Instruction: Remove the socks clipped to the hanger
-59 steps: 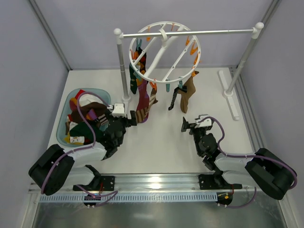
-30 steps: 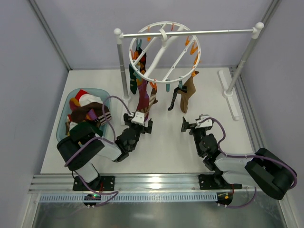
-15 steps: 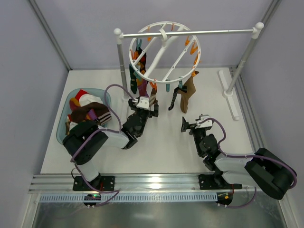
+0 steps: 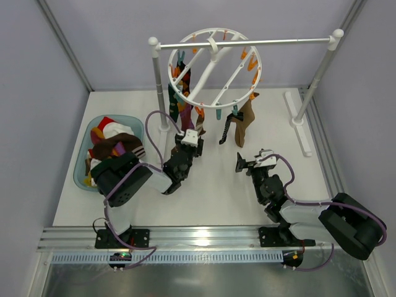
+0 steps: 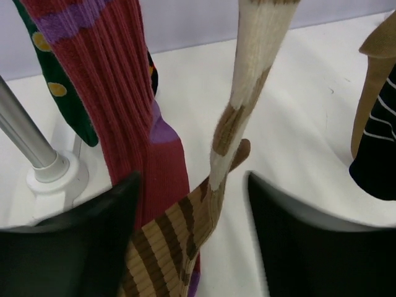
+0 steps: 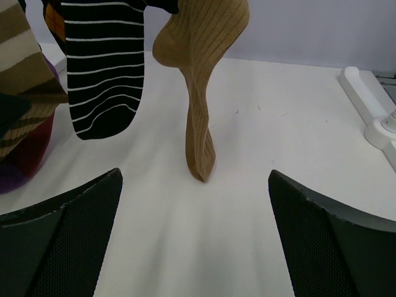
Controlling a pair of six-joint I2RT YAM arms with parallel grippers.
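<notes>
**Left arm reaches the hanging socks**

Swinging away from the bin [image 4: 79,170] over two seconds, the left arm has crossed the table [image 4: 216,192] to the clothes under the hanger [image 4: 215,68]; the right arm has not shifted.

The left pincer [image 5: 192,185] stands partly open and is closing, its dark fingers [image 5: 80,235] either side of two hanging socks. Between them are the lower end of the maroon sock [image 5: 124,93], which has purple bands, and the brown-striped sock [image 5: 247,74], which twists across in front of it. The left finger overlaps the edge of the maroon sock; whether it presses it I cannot tell. Just behind hangs a green sock [image 5: 62,86] with yellow dots, beside the rack post [image 5: 28,139] and its round base.

The right pincer [image 6: 195,179] is also open and holds nothing, low over the table. Ahead of it, well apart, hang the black-white sock [image 6: 102,74] and the tan sock [image 6: 198,80], whose toe touches or nearly touches the table.

All these socks hang from the white ring, which is hooked on the rack bar [image 4: 247,43]. Other socks lie heaped in the bin at far left.
</notes>
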